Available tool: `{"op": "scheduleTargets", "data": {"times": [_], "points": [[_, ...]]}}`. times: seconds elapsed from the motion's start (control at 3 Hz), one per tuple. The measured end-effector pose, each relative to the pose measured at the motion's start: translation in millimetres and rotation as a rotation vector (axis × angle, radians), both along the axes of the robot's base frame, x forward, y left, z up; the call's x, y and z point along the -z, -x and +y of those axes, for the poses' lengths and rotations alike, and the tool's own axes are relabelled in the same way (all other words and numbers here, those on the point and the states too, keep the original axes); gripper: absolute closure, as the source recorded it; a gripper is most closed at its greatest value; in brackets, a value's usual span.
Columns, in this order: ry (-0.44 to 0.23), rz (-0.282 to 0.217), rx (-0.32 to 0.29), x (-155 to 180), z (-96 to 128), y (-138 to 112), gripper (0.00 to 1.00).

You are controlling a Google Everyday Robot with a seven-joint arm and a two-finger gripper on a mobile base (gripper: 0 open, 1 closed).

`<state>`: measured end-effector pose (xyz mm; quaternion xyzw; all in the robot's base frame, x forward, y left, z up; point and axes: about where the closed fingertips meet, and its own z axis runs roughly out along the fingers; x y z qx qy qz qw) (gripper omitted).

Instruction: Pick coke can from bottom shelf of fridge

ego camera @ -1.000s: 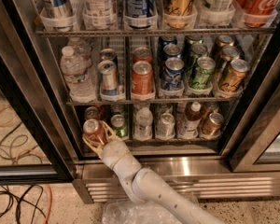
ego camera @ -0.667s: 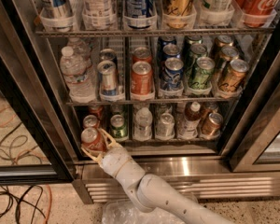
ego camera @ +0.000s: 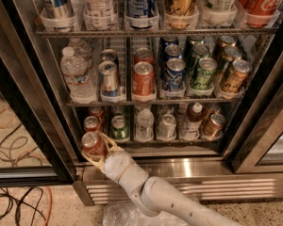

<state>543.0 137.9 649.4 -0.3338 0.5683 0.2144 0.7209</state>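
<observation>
Gripping the coke can (ego camera: 91, 142) with the gripper (ego camera: 98, 150), closed around its sides, at the left front edge of the bottom shelf (ego camera: 179, 143) of the fridge (ego camera: 198, 166). Stood on speckled floor (ego camera: 42, 211), with orange and black cables (ego camera: 14, 126) strewn at the left and crumpled clear plastic (ego camera: 120, 215) under the arm (ego camera: 172, 202), before the slatted base (ego camera: 236, 190).

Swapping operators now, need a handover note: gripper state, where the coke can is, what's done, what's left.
Gripper: at the front-left corner of the bottom shelf, jaws closed around the coke can.
Coke can: in the grasp at the shelf's front edge, ahead of the row of cans.
Done: reach and grasp.
Left: draw the can clear of the fridge. Cannot tell whether it is lifted off the shelf.
</observation>
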Motion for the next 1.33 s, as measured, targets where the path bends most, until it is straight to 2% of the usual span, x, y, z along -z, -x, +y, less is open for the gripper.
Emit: {"op": "scheduleTargets", "data": {"times": [0.33,1.0,1.33], "points": [[0.025,0.061,-0.065,-4,-6,33,1.0],[0.087,0.141,-0.151,-35,-19,109,1.0],[0.089,0.211,-0.136,-41,-47,174,1.0]]}}
